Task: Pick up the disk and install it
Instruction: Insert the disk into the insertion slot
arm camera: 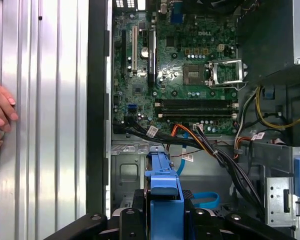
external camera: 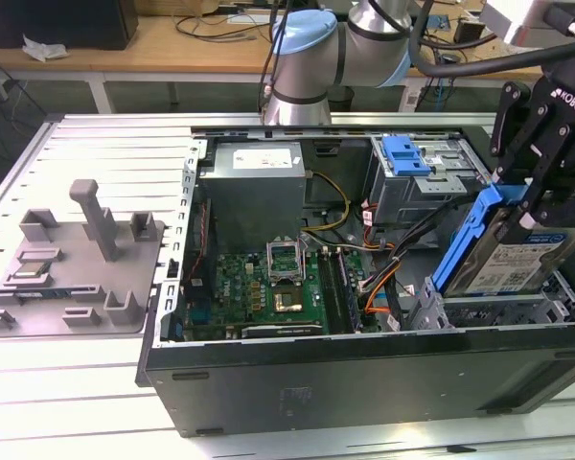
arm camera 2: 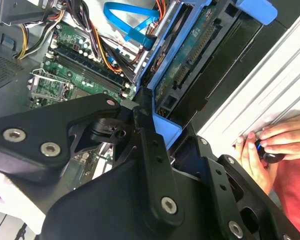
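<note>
Currently the open computer case (external camera: 364, 369) lies on its side on the ribbed metal table (external camera: 77, 412). It holds a green motherboard (external camera: 268, 287), a grey power supply (external camera: 254, 182) and bundles of black and orange cables (external camera: 379, 287). A bare blue bracket (external camera: 407, 153) sits in the upper bay near the exterior view's right. The gripper (external camera: 541, 206) is clamped on the upper end of the disk (external camera: 517, 254). It holds the disk tilted over the metal drive cage (external camera: 489, 311) at the case's end on the exterior view's right, lower end down toward the cage. Whether that end touches the cage cannot be told. The disk's silver face carries a white-and-blue label whose print is too small to make out, and a blue rail frames its edge. In both wrist views the black finger links hide much of the disk, leaving its blue carrier (arm camera: 165, 185) visible, and its green board (arm camera 2: 185, 60) only in the second. A person's hand (arm camera 2: 260, 147) rests on the table beside the case, cut off at the picture's edge, around 1 small dark object that is hard to identify. A grey moulded fixture (external camera: 77, 259) sits on the table, right beside the case.
</note>
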You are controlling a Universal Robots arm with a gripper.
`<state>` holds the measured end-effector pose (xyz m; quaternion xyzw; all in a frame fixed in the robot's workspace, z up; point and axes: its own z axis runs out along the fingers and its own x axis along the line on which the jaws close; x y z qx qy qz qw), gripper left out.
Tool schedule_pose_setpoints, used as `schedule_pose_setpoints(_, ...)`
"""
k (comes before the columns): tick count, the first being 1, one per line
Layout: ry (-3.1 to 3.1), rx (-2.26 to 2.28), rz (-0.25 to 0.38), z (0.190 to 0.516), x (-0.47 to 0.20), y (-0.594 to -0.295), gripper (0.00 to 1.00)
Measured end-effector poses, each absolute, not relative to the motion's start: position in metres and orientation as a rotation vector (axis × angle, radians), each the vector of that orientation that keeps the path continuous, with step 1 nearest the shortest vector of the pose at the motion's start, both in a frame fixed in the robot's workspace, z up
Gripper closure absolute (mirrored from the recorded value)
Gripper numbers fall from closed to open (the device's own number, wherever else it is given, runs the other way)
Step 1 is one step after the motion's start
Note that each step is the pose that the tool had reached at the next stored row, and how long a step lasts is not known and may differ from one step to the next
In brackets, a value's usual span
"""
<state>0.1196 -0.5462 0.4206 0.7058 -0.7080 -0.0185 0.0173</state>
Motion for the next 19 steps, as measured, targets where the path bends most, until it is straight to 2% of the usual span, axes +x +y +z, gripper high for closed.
schedule_pose_setpoints(19,-2.2,2.193,-0.058,0.406,0.12,-0.546,0.63)
